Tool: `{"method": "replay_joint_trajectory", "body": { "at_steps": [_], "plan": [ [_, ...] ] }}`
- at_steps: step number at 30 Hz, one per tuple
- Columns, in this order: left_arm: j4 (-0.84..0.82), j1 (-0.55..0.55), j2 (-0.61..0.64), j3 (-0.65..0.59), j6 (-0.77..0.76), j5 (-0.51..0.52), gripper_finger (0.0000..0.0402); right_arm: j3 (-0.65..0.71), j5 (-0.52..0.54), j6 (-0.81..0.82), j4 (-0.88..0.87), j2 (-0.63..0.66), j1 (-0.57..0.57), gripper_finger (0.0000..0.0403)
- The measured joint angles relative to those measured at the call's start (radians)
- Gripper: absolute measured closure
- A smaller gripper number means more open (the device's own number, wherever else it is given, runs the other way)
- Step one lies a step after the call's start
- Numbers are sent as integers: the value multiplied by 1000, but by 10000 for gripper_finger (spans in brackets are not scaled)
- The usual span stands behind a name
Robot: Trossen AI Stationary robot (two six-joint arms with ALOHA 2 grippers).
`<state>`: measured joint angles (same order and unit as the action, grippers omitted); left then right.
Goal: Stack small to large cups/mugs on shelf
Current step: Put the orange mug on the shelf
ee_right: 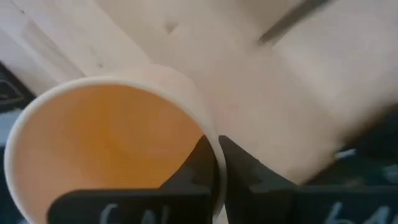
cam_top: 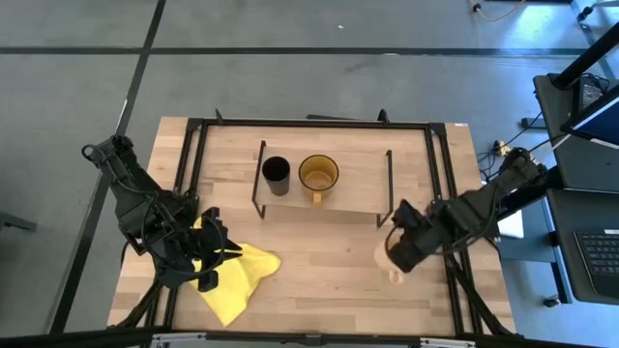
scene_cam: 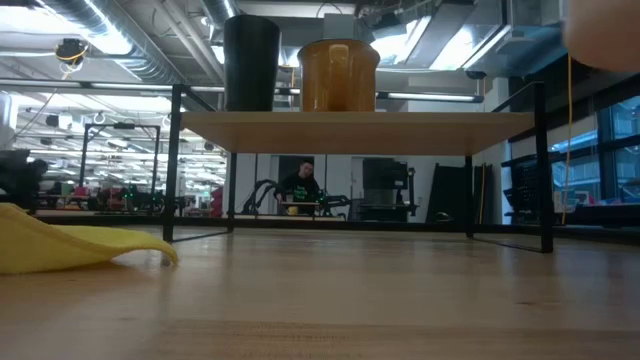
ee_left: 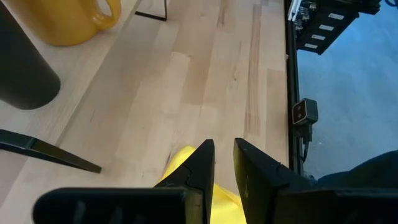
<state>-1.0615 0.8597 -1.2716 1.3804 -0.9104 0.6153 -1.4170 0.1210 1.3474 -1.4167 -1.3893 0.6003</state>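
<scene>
Right gripper [ee_right: 219,163] clamps peach mug [ee_right: 106,146] rim

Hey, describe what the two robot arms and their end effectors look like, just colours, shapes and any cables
Both arms are black and chunky, built from jointed blocky segments, with dark cabling looped along them. The left end effector and the right end effector each carry two flat, dark fingers tapering to blunt wedge tips, mounted on a black crossbar. The right one's crossbar shows faint pale lettering I can't read. No coloured markings show.

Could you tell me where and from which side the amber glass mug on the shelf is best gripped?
Probably by its rim, from above: the amber glass mug stands upright with its mouth open on the shelf. Pinch the wall away from the black cup beside it.
</scene>
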Motion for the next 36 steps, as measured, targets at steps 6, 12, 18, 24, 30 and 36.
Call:
{"method": "replay_joint_trajectory", "body": {
  "at_steps": [6,12,18,24,30,36],
  "plan": [
    [1,0,0,0,-10,3,347,-247,79,-283,-144,-104,-150,391],
    [4,0,0,0,-23,12,347,-340,172,-487,-154,-121,-371,387],
    [29,0,0,0,-23,22,347,-322,116,-674,-158,-129,-587,386],
    [34,0,-1,0,-25,23,347,-313,14,-806,-125,-158,-703,385],
    [30,0,-1,0,-24,39,347,-313,-43,-884,-84,-226,-795,385],
    [23,0,0,0,-29,38,347,-314,-97,-949,-108,-292,-842,385]
  ]
}}
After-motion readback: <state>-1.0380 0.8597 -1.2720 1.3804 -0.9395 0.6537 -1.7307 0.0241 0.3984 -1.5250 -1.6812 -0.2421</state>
